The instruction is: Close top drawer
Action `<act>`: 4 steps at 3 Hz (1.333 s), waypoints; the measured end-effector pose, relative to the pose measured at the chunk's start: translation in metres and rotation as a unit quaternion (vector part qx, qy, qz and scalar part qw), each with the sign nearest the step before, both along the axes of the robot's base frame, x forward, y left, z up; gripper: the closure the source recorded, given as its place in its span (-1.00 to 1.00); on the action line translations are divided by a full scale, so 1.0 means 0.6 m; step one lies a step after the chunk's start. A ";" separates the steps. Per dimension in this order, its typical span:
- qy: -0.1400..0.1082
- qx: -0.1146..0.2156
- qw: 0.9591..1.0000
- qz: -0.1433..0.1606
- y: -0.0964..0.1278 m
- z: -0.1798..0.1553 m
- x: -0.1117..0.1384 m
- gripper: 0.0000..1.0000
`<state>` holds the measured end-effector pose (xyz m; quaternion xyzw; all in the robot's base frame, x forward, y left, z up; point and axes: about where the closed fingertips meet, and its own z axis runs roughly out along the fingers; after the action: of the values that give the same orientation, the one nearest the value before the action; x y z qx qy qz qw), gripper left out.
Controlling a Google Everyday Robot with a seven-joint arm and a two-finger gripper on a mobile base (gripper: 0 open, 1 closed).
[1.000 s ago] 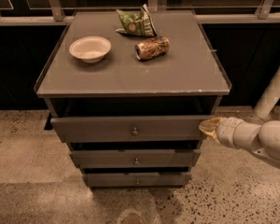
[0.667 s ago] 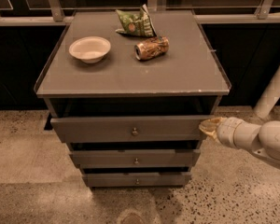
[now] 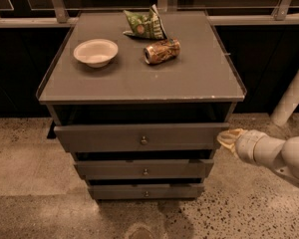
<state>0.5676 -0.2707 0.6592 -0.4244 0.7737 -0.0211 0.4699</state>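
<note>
The top drawer [image 3: 139, 136] is a wide dark grey drawer with a small round metal knob [image 3: 144, 141]. It stands pulled out from the cabinet, with a dark gap above its front. My gripper [image 3: 226, 138] comes in from the right on a white arm and sits at the drawer front's right end, touching or nearly touching it.
Two narrower drawers [image 3: 144, 169] sit below, also slightly out. On the cabinet top [image 3: 189, 78] lie a white bowl [image 3: 95, 52], a tipped can [image 3: 162, 51] and a green chip bag [image 3: 145, 25]. A white post [image 3: 294, 96] stands at right. The floor is speckled.
</note>
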 end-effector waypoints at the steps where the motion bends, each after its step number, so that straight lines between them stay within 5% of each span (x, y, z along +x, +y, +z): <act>1: 0.005 0.000 1.000 0.001 0.004 -0.006 -0.008 0.65; 4: 0.005 0.000 1.000 0.001 0.004 -0.006 -0.008 -0.76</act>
<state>0.5626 -0.2683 0.6556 -0.4253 0.7756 -0.0188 0.4660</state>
